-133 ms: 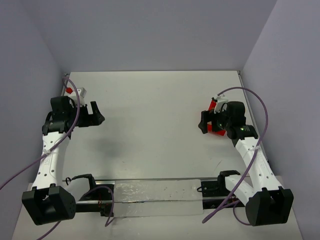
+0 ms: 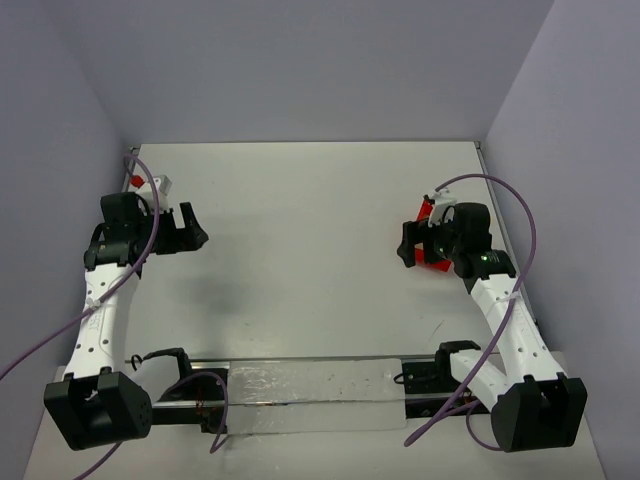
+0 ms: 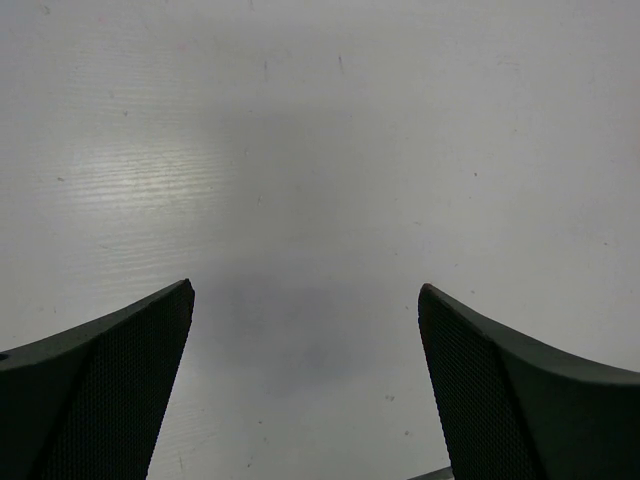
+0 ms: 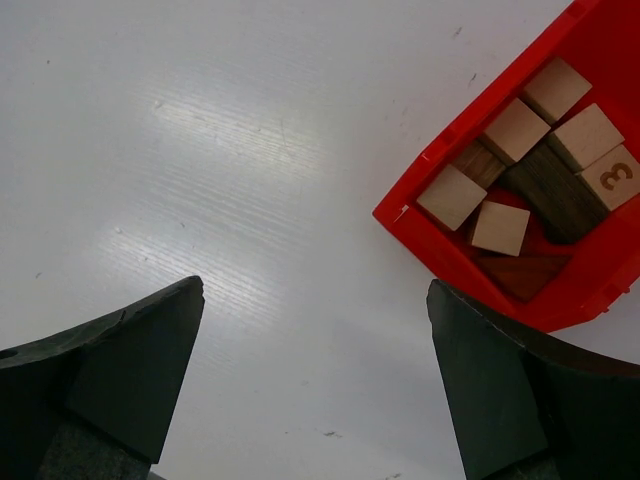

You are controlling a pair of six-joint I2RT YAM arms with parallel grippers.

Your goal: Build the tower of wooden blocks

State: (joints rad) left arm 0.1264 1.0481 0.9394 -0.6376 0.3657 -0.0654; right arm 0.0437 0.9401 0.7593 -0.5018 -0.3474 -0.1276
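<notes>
The wood blocks lie loose in a red bin point(image 4: 470, 240) at the right wrist view's upper right: several light tan cubes point(image 4: 452, 197), one marked with a 3 point(image 4: 612, 177), a dark brown piece point(image 4: 555, 195) and a reddish-brown wedge point(image 4: 520, 273). No tower stands. My right gripper point(image 4: 315, 285) is open over bare table just left of the bin, holding nothing. From above, the right gripper point(image 2: 405, 245) covers most of the bin point(image 2: 430, 264). My left gripper point(image 2: 192, 232) hovers at the table's left, open point(image 3: 306, 288) over bare white surface.
A small red and white fitting point(image 2: 150, 183) sits on my left gripper. Grey walls close in the table on three sides. A clear plate point(image 2: 310, 395) and the arm bases line the near edge. Purple cables loop off both arms.
</notes>
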